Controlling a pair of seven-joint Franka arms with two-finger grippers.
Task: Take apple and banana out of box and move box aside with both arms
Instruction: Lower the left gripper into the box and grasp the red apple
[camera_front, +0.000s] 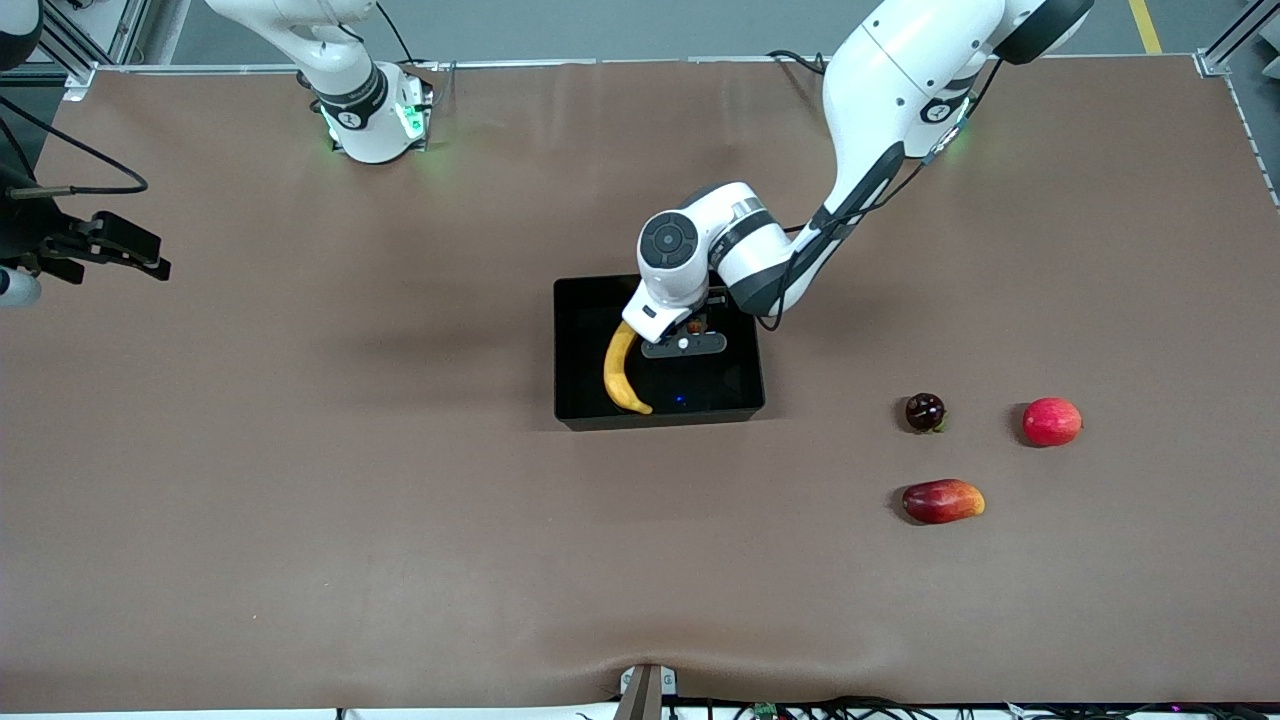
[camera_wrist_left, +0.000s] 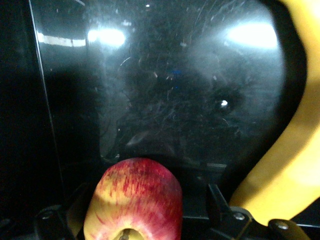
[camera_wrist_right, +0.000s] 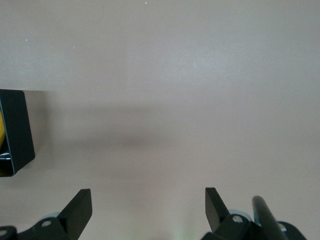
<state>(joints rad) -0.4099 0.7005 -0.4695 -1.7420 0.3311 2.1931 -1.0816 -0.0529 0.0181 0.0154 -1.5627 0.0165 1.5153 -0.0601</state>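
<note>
Inside the glossy black box (camera_front: 745, 395), left pincer (camera_wrist_left: 145, 212) spread around streaked round apple (camera_wrist_left: 134, 200); right pincer (camera_wrist_right: 148, 207) apart.

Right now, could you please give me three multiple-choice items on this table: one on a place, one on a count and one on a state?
1. Where is the banana?
A. On the bare table
B. In the black tray
C. In the right gripper

2. How many fruits lie on the table outside the tray?
A. One
B. Five
C. Three

3. The right gripper is:
A. Open and empty
B. Shut on a fruit
C. Shut on the tray

Key:
1 B: the banana lies in the tray, beside the left gripper, which stands open around the apple.
2 C: a dark round fruit, a red round fruit and a mango.
3 A: the right gripper shows fingers wide apart over bare table at the right arm's end.
</note>
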